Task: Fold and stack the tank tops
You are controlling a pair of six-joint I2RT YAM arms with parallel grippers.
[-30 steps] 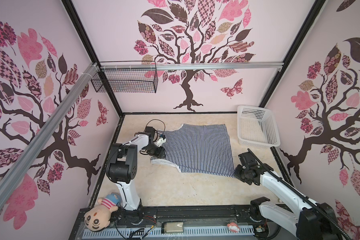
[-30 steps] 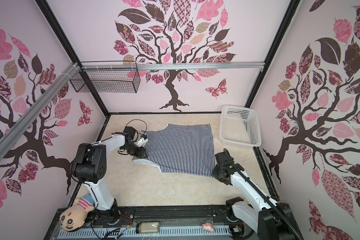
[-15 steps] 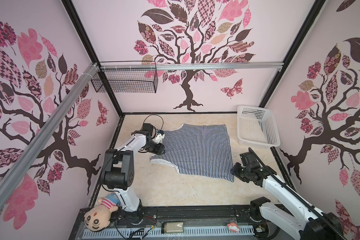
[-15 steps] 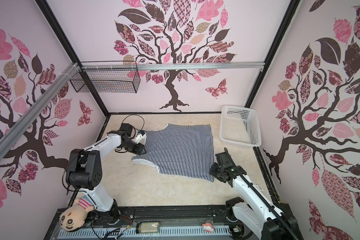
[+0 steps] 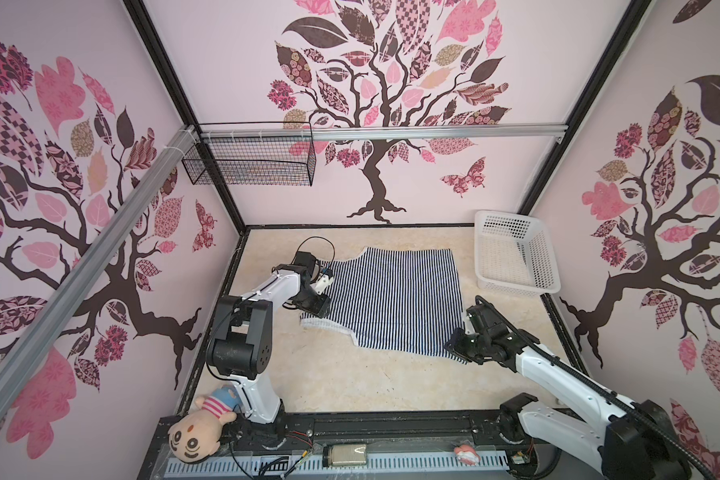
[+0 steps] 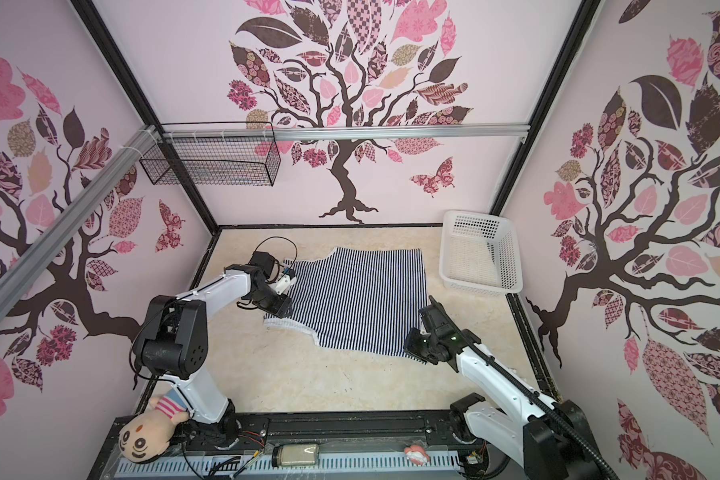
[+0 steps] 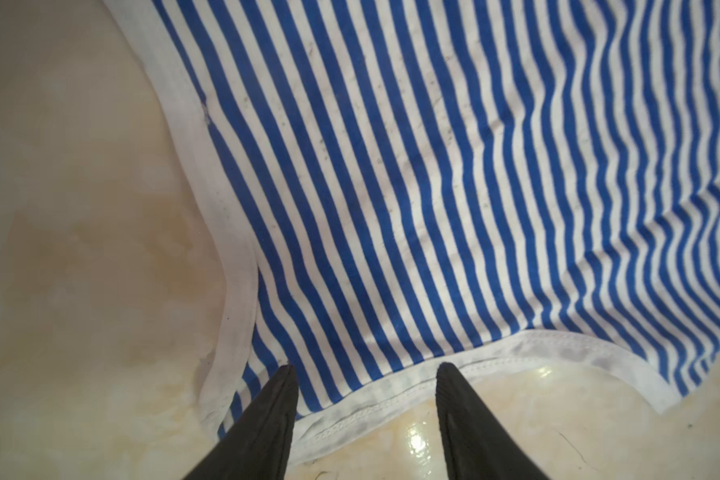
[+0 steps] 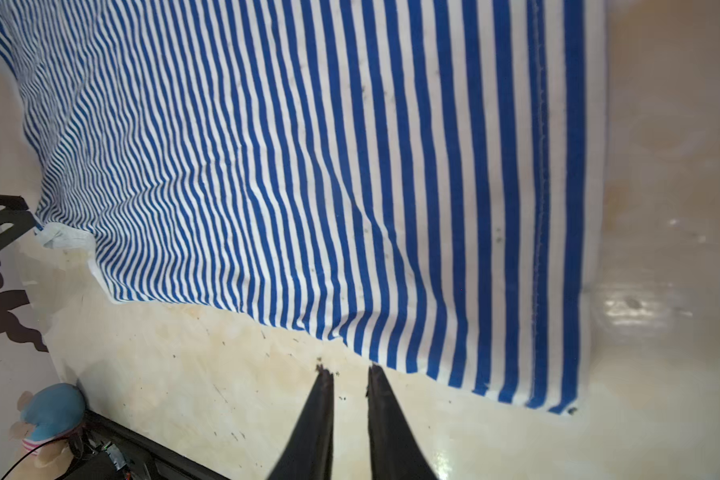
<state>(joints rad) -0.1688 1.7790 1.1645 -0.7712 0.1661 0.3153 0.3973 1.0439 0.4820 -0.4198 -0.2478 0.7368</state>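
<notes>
Beige tabletop (image 5: 350, 382) bears one striped tank top (image 5: 391, 299), flat, unfolded, nothing stacked. Left gripper (image 7: 366, 374) is spread over its shoulder strap; right gripper (image 8: 350, 370), narrowly parted and empty, has the hem just ahead.

Close view from the wrist. The right gripper (image 8: 348, 370) reaches in with two dark, tapered fingers, slightly apart, with nothing between them and their tips over the bare cream table (image 8: 184, 374). Just ahead, from ten to two o'clock, a tank top (image 8: 308, 166) in blue and white stripes lies spread out, rippling softly toward ten o'clock. Its stitched hem runs along the two o'clock side, and one corner lies just past three o'clock. A partly blue plush doll (image 8: 51, 411) lies between eight and nine o'clock.
</notes>
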